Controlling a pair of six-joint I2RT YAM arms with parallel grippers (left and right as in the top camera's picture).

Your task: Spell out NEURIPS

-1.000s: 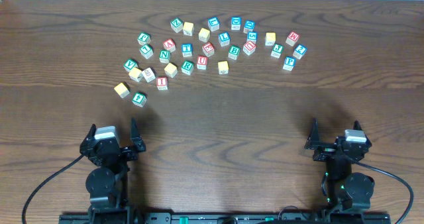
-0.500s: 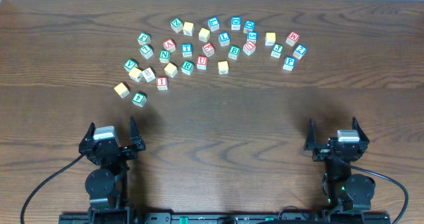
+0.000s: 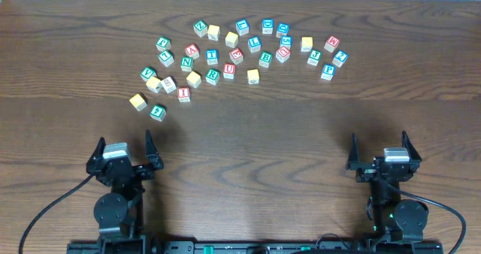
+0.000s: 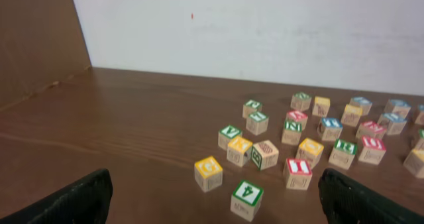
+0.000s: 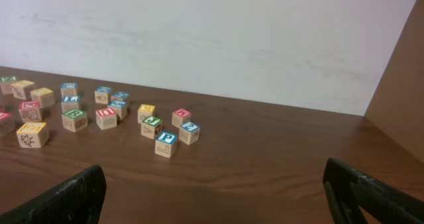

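I see left gripper (image 3: 125, 140) and right gripper (image 3: 380, 137) spread, empty; grabbing crowded N cube (image 3: 186, 64) risks bumping neighbours.

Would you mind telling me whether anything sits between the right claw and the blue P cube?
Nothing visible does. Only bare tabletop lies between the open right claw and the blue P cube, which is the cube nearest that claw.
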